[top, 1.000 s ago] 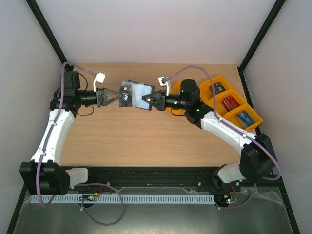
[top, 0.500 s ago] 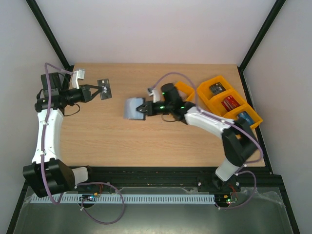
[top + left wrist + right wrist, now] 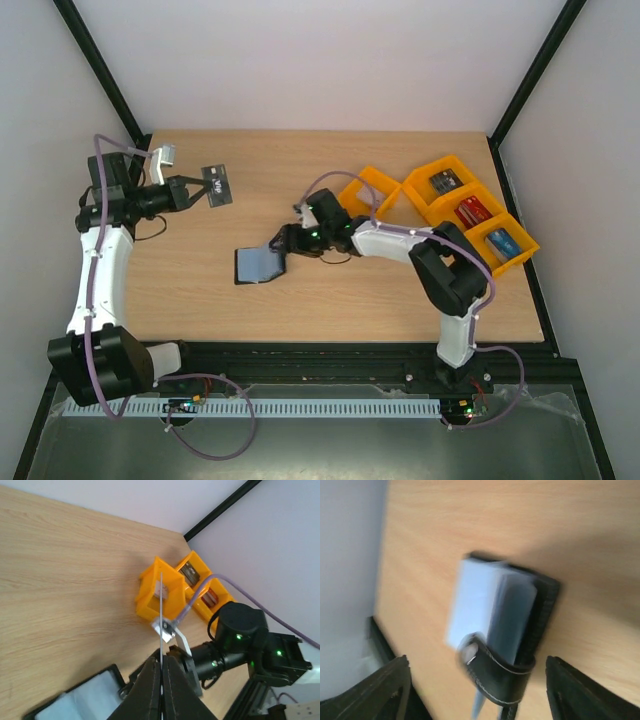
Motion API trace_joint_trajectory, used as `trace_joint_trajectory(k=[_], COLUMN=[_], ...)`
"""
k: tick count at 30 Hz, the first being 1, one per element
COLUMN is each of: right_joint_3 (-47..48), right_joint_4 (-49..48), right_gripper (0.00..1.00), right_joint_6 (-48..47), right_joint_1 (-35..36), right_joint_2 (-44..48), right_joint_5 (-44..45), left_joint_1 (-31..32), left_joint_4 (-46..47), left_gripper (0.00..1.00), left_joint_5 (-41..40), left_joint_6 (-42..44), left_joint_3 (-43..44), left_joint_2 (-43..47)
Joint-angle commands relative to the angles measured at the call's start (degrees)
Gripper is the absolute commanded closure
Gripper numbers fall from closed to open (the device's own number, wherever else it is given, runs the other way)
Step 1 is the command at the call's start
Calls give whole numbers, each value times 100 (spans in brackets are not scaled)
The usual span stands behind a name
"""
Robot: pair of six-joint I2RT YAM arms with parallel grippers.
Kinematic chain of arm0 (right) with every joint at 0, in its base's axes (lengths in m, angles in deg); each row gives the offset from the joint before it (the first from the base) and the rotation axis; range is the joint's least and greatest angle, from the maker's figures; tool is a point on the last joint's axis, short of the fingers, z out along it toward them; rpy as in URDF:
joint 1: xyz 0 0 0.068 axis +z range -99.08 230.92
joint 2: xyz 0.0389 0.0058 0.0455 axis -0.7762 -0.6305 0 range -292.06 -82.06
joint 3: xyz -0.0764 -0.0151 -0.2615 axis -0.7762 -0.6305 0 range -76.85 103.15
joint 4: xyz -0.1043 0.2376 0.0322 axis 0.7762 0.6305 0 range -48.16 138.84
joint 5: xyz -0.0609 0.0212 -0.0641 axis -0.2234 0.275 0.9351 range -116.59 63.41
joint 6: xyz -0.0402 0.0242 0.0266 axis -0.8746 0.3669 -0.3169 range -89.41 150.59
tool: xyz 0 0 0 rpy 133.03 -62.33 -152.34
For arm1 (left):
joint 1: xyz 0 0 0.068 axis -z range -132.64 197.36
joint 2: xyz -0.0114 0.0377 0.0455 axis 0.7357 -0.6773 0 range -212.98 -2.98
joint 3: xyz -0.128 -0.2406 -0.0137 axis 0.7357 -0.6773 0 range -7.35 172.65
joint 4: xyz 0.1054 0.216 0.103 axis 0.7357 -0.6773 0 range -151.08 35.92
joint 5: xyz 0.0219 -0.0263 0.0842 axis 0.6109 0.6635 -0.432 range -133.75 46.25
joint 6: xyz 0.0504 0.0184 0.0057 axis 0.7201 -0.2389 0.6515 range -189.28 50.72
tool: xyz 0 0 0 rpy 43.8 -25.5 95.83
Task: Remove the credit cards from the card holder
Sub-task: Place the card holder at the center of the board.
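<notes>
My left gripper [image 3: 203, 190] is at the far left above the table, shut on a dark credit card [image 3: 217, 184]. In the left wrist view that card [image 3: 161, 605] shows edge-on, pinched between the shut fingers [image 3: 150, 690]. The black card holder [image 3: 258, 264] lies open on the wood, its pale blue-grey pockets facing up. My right gripper [image 3: 281, 243] sits just behind it, open. In the right wrist view the card holder [image 3: 505, 615] lies ahead, with its closing tab [image 3: 495, 675] between the spread fingers [image 3: 375, 690]. The fingers do not touch it.
A row of orange trays [image 3: 415, 190] stands at the back right. Three of them hold a dark card [image 3: 447, 181], a red card [image 3: 471, 211] and a blue card [image 3: 502, 242]; the leftmost tray [image 3: 368, 190] has a pale pinkish card in it. Black frame posts border the table's far corners.
The left gripper pulled the dark card out of the card holder and carried it far left. The right gripper brought the card holder down toward the near left, then opened and let it go.
</notes>
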Motion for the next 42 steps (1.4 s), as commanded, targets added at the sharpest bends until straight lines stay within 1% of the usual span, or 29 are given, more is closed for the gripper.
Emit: trace_joint_trajectory(k=[1,2,3,5,7,8,9,11,13,15,19,22,26,27,28,31,32,33,34,35,37,39,40,42], right_joint_3=[-253,-242,-239,-252,-369,-494,-647,-1002,-1042,-863,-584,-495,-497,-495,-499,-550,-562,-567,-555,-523,-284,137,289,536], right_joint_4=[1485,1590,1556,1142,279,-383,-1086,-2797,-4168,-4792,-5317,-5388,-5288,-5263,-5233,-4956,-4697,-4361,-3983,-3490,-2213,-399,355,1559], right_gripper=[19,10,9,8,8,7,7,9,13,18,32,50,81,92,97,98,98,98,98,98,98,98,98,98], right_joint_6=[-400,-508,-633,-900,-999,-830,-448,573,1441,1965,2467,2533,2461,2449,2415,2146,1931,1650,1350,977,-67,-1488,-2097,-2977], right_joint_1=[-493,-475,-432,-265,-86,-34,-16,22,105,222,369,374,374,364,356,205,92,-25,-169,-292,-402,-400,-402,-401], right_joint_2=[890,1150,1409,1831,2134,2224,2277,2213,1952,1687,1321,1243,1302,1302,1328,1549,1694,1866,2033,2204,2497,2670,2716,2761], right_joint_5=[2250,2910,3179,3241,2604,2170,1773,1306,1164,1243,1513,1601,1711,1660,1615,1296,1170,1004,767,506,-21,-505,-678,-912], left_joint_1=[67,92,129,243,398,481,563,709,841,948,1090,1137,1232,1243,1243,1227,1204,1153,1083,995,833,685,644,679], left_joint_4=[448,528,621,814,1028,1169,1346,1696,1924,2007,2272,2423,2507,2529,2543,2384,2198,1894,1535,1167,442,-177,-361,-784], left_gripper=[98,98,98,98,98,98,98,98,98,98,98,98,98,98,98,98,90,78,62,52,36,24,20,18], left_joint_5=[407,458,513,588,645,694,784,850,796,672,602,686,798,820,844,995,1023,1055,1073,1093,1154,1299,1364,1501], left_joint_6=[-644,-773,-910,-1222,-1588,-1823,-2126,-2725,-3151,-3359,-3707,-3858,-3883,-3880,-3855,-3456,-3142,-2772,-2256,-1694,-641,239,546,1150], left_joint_3=[-167,-174,-175,-162,-128,-115,-108,-98,-36,43,27,-74,-251,-281,-308,-280,-231,-169,-93,-22,114,210,264,433], left_joint_2=[105,96,82,68,63,69,64,52,30,1,-67,-58,0,5,9,52,66,98,139,167,200,171,146,108])
